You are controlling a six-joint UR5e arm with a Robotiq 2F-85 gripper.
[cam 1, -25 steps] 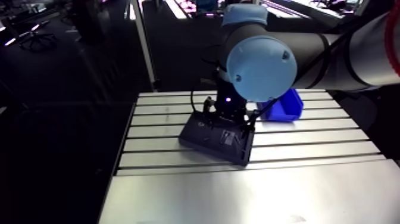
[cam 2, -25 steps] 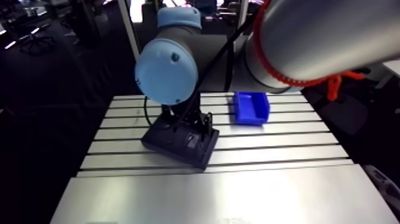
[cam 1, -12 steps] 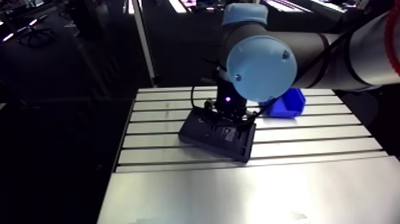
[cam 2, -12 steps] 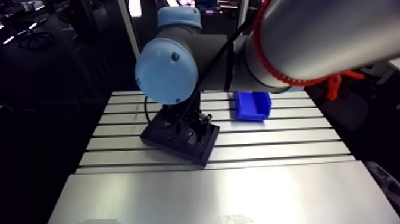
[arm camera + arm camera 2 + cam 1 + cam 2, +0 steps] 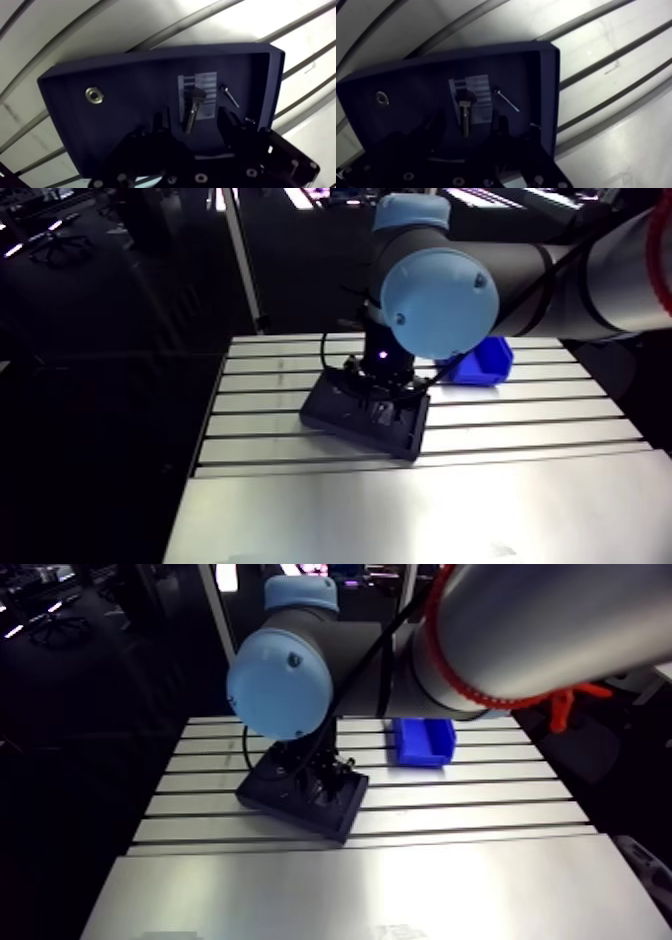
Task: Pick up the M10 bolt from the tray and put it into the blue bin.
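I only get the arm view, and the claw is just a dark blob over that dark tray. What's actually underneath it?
Observer: The wrist view shows a bolt lying flat in the tray, right between the two prongs of the gripper.
Visitor: So has it got hold of it?
Observer: Not yet. The fingers stand apart, with a gap on each side of the bolt.

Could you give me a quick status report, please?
Hand open, straddling M10 bolt in tray. Bolt lying flat, not gripped. Thin screw beside it, clear of the hand.
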